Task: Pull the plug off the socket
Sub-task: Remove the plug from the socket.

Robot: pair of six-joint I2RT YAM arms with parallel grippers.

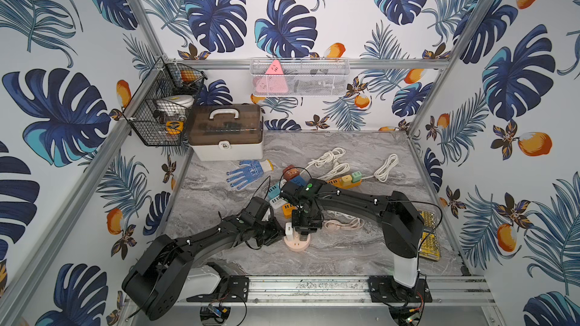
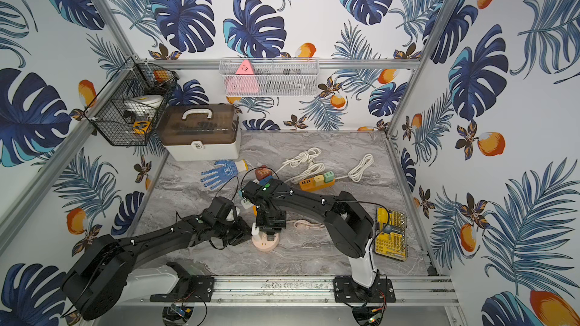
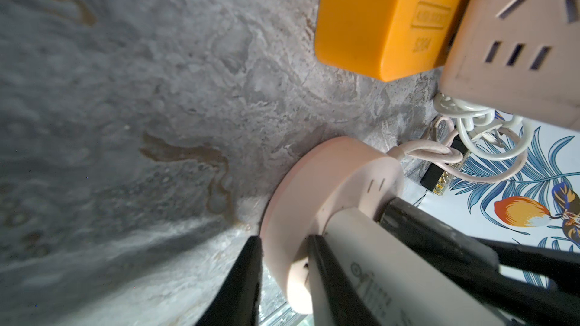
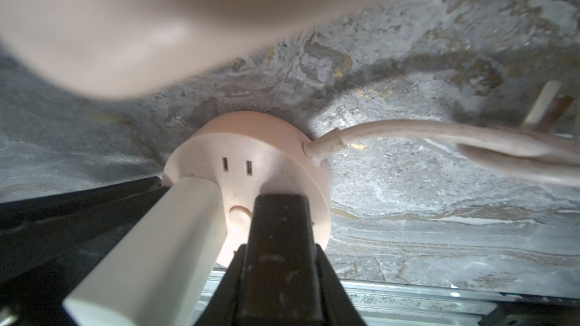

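Observation:
A round pink socket (image 1: 298, 245) (image 2: 266, 243) lies on the marble table near the front. A white plug (image 1: 289, 229) (image 2: 255, 230) stands upright in it. In the left wrist view my left gripper (image 3: 284, 239) is shut on the socket (image 3: 314, 189) at its rim, and the plug (image 3: 392, 261) lies outside the jaws against one finger. My right gripper (image 4: 279, 199) (image 1: 303, 236) is shut on a black plug. The black plug's end presses down on the socket (image 4: 266, 139) beside the white plug (image 4: 163, 246).
The socket's pink cord (image 1: 342, 224) trails right. Several coloured adapters (image 1: 279, 197) and an orange power strip (image 1: 345, 181) with white cords lie behind the arms. A blue glove (image 1: 248, 172), a toolbox (image 1: 227, 133) and a yellow bit case (image 2: 390, 233) lie around.

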